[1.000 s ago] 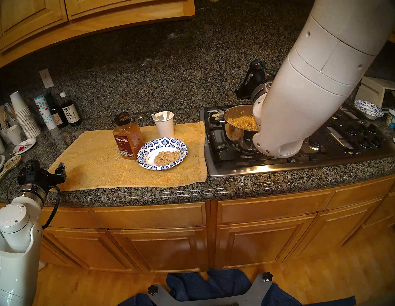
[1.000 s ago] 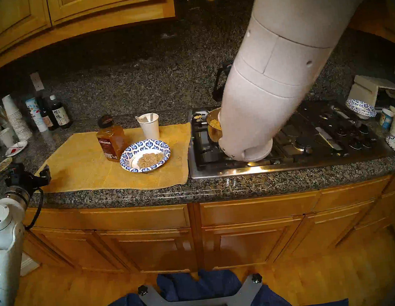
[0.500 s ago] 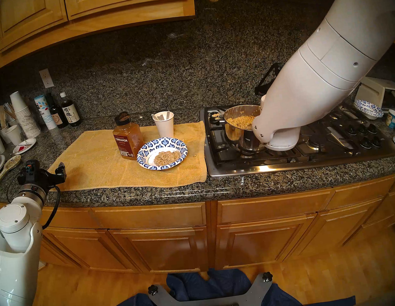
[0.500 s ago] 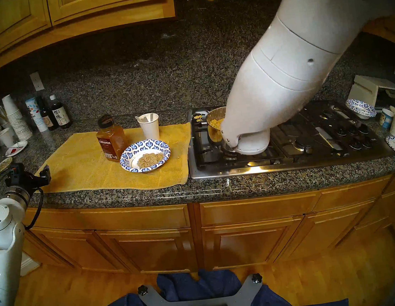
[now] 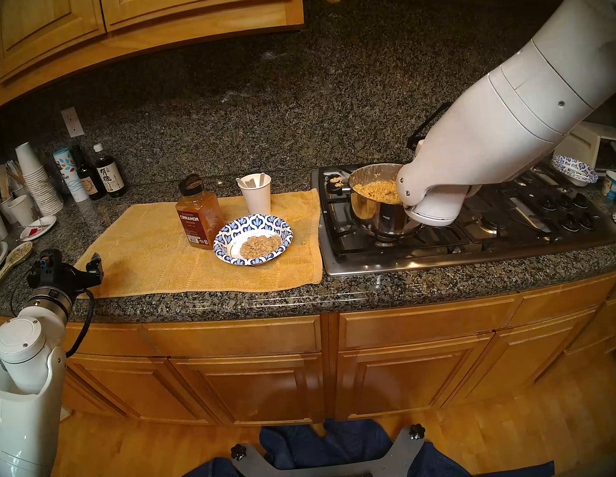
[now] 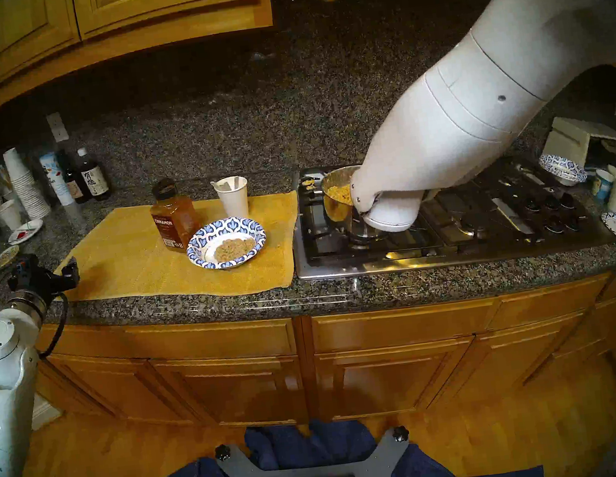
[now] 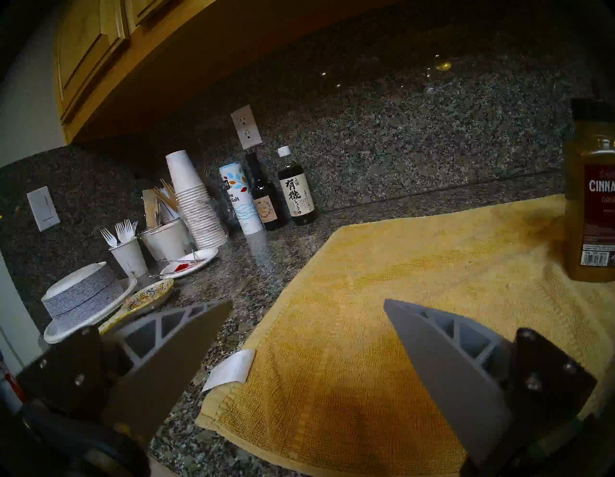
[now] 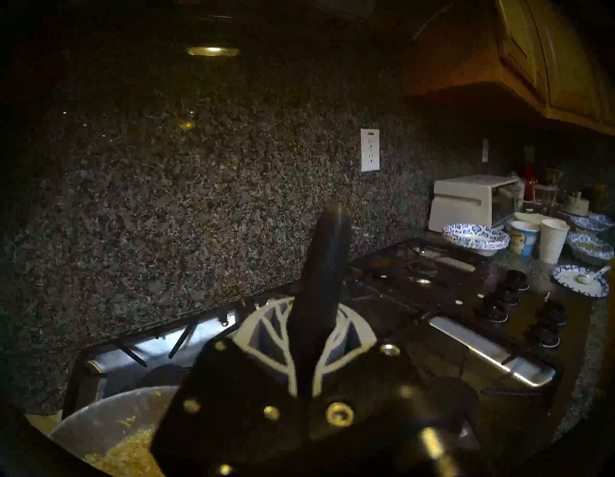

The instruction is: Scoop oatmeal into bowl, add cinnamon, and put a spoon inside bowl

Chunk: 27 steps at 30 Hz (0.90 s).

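Right gripper [image 8: 317,299] clamped on a black handle [image 8: 327,253], swung rightward past the pot [image 5: 371,201], left gripper [image 7: 307,306] unmoved, open, empty.

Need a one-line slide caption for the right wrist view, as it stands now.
Right gripper shut on a black serving-spoon handle beside the steel pot of oatmeal on the stove.

Right arm [image 5: 487,133]: swings toward the view's right, elbow now past the steel pot [image 5: 368,205], forearm lower.
Oatmeal [image 5: 376,190] in pot: more of it uncovered than a second ago.
Right wrist: rolls; black gripper body mostly hidden behind forearm now.
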Available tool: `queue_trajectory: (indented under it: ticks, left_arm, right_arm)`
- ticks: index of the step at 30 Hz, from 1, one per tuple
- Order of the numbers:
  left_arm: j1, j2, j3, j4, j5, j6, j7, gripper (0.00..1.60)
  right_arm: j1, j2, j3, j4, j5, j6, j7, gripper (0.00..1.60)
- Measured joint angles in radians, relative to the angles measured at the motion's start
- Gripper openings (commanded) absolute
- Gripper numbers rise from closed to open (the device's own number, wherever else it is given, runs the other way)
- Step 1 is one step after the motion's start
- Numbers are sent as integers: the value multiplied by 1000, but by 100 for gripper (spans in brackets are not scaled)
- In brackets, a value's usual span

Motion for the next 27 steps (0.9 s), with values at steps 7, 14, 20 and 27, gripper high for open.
queue_trajectory:
  ticks: [7,14,20,27]
  left_arm:
    - [0,0,0,0,0,0,0,160]
    - [0,0,0,0,0,0,0,160]
    - [0,0,0,0,0,0,0,160]
    - [0,0,0,0,0,0,0,160]
  right_arm:
    - [-46,59,91,30,0,0,5,0]
    - [-101,97,172,63,0,1,8,0]
    - [-140,140,225,87,0,1,8,0]
    - [-167,199,255,87,-1,2,7,0]
